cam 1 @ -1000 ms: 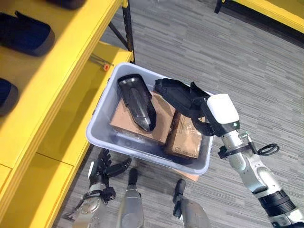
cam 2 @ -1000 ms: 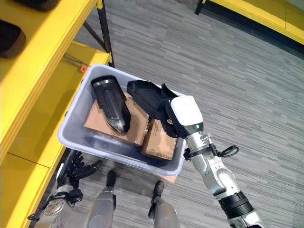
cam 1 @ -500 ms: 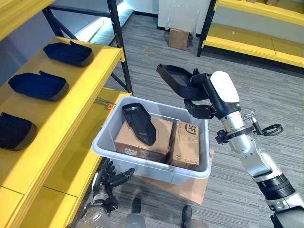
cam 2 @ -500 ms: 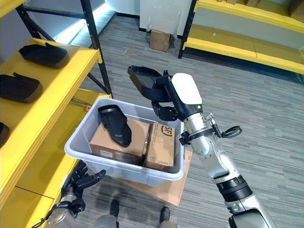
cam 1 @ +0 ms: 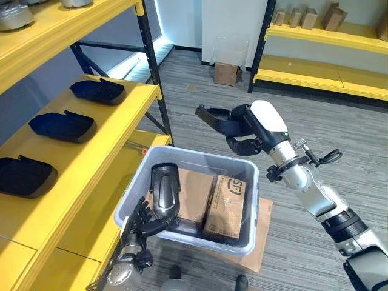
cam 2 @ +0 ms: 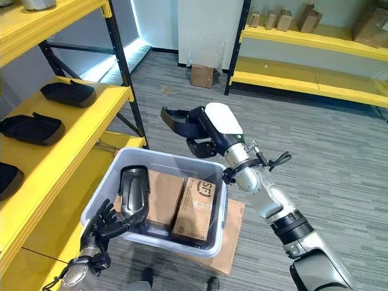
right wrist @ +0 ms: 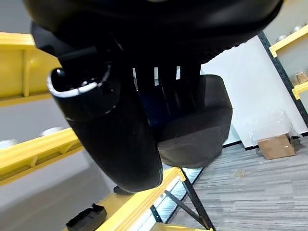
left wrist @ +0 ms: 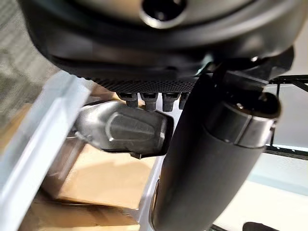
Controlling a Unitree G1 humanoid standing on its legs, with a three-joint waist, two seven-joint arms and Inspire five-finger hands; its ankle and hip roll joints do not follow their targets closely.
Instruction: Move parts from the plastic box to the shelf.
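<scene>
The right hand is gripping a black moulded part with curled fingers, carrying it in the air above the grey plastic box, well apart from the yellow shelf. The hold sits at one end, so the part risks tipping or slipping out. The left hand, fingers spread loose, is hovering at the box's near wall beside a second black part and risks nudging the box.
</scene>
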